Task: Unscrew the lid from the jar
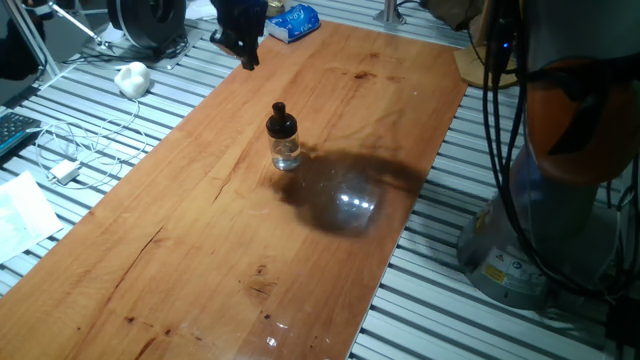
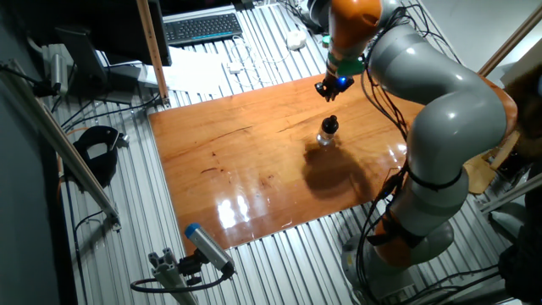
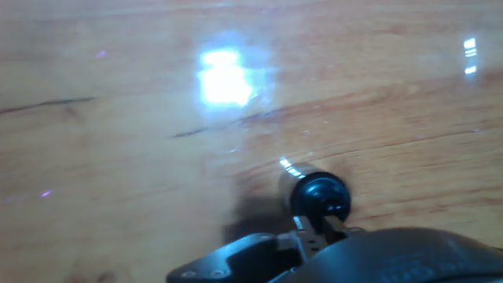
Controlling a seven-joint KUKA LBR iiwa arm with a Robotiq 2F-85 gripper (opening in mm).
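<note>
The black two-finger tool [image 1: 247, 52], nearly closed, hangs above the small clear glass jar [image 1: 285, 152] and black knobbed lid [image 1: 281, 120], probably to descend onto it.

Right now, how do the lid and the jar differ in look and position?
The lid is black and opaque; the jar is clear glass. The lid sits on top, the jar stands on the table below it. The lid narrows to a knob, while the jar's body is rounded. They look about equally wide, stand upright together, and nothing grips them.
</note>
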